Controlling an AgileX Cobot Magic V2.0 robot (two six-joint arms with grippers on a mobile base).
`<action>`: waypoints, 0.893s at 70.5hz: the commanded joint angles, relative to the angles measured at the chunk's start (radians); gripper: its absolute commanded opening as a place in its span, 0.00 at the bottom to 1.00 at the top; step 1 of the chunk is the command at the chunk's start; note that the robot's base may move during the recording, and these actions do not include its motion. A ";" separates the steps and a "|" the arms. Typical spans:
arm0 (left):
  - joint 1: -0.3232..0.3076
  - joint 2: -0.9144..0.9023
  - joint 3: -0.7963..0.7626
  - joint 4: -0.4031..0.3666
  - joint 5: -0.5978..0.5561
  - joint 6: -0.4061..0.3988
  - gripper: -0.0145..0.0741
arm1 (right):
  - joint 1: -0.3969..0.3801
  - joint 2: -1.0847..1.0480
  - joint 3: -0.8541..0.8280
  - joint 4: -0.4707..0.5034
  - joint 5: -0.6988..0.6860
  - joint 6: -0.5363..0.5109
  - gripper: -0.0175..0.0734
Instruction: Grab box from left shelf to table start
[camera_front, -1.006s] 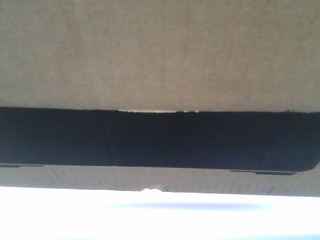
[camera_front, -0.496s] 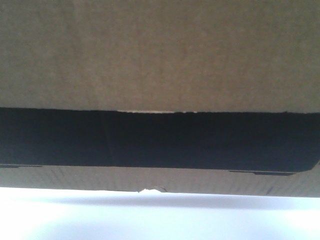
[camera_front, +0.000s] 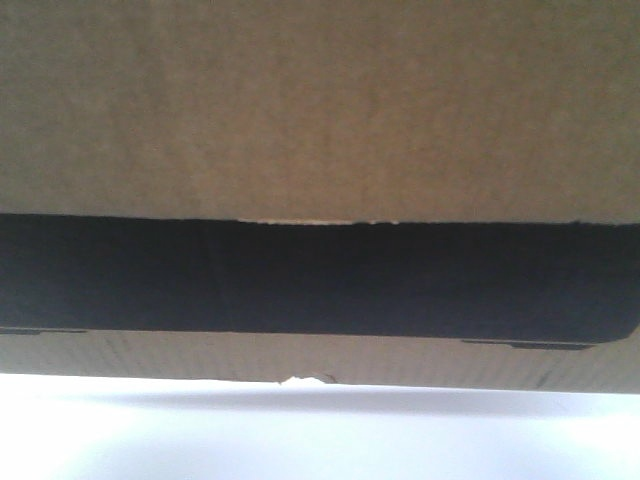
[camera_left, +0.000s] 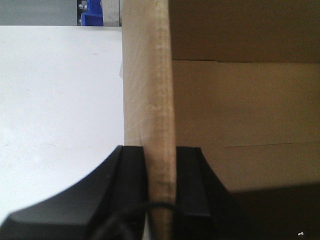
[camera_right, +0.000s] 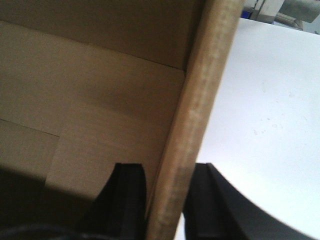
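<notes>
The brown cardboard box (camera_front: 320, 110) fills the front view, with its wide black panel (camera_front: 320, 280) across the middle. The white table (camera_front: 320, 440) shows just below its lower edge. My left gripper (camera_left: 161, 170) is shut on the box's left wall (camera_left: 150, 75), one finger inside and one outside. My right gripper (camera_right: 167, 192) is shut on the box's right wall (camera_right: 205, 85) in the same way. The box's open inside shows in both wrist views. The left shelf is out of view.
The white table spreads left of the box in the left wrist view (camera_left: 55, 100) and right of it in the right wrist view (camera_right: 270, 115). Blue bins (camera_left: 92, 12) stand beyond the table's far edge. Pale equipment (camera_right: 295, 10) sits at the far right.
The shadow on the table has widened and drawn up to the box's lower edge. The box barely shifts in view. Both grippers keep their hold.
</notes>
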 joint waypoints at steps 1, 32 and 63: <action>-0.019 -0.006 -0.045 -0.261 -0.103 0.000 0.05 | 0.009 -0.003 -0.029 0.089 -0.170 -0.047 0.27; -0.019 -0.006 -0.045 -0.261 -0.103 0.000 0.05 | 0.009 -0.003 -0.029 0.089 -0.170 -0.047 0.27; -0.019 -0.006 -0.045 -0.261 -0.103 0.000 0.05 | 0.009 -0.003 -0.029 0.089 -0.178 -0.047 0.27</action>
